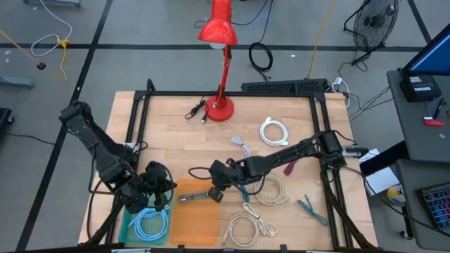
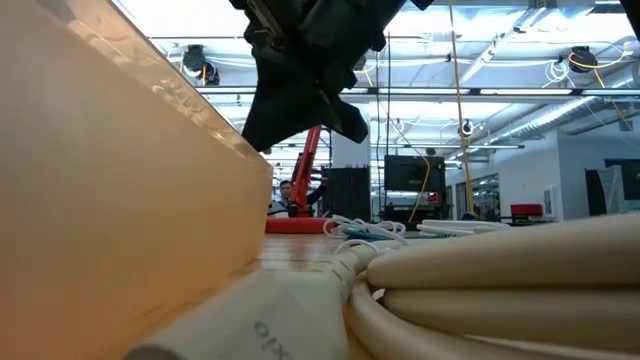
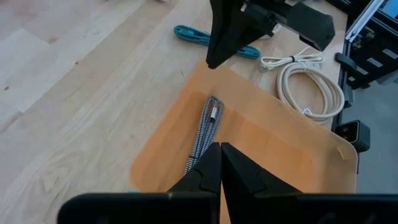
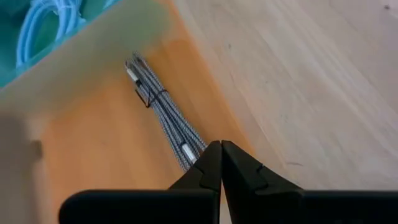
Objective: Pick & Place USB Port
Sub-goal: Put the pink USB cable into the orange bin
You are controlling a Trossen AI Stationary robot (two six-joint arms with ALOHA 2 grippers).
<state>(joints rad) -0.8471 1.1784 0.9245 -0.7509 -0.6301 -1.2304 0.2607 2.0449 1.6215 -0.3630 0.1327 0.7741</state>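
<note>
The braided USB cable (image 1: 197,197) lies in the orange tray (image 1: 195,223), along the tray's edge farthest from the desk's front, a bundle tied at its middle with metal plugs showing at both ends; its long axis runs roughly with that tray edge, pointing on one side at the teal tray (image 1: 135,232) and on the other toward the right hand (image 1: 218,194). That hand hangs just over the cable's nearer end, right at the orange tray's rim; its fingers are pressed together with nothing between them, so the cable looks already set down rather than held. The left hand (image 1: 163,191) sits off the cable's other end, over the border between the teal tray and the orange one, its fingers also closed on nothing; a pale blue cable (image 1: 149,221) coils in the teal tray beside it. The right hand is the nearer, one at each end of the bundle. By my reading the placing is done, and the next move turns on lifting the right hand clear of the tray rim without catching the plug beneath it.
</note>
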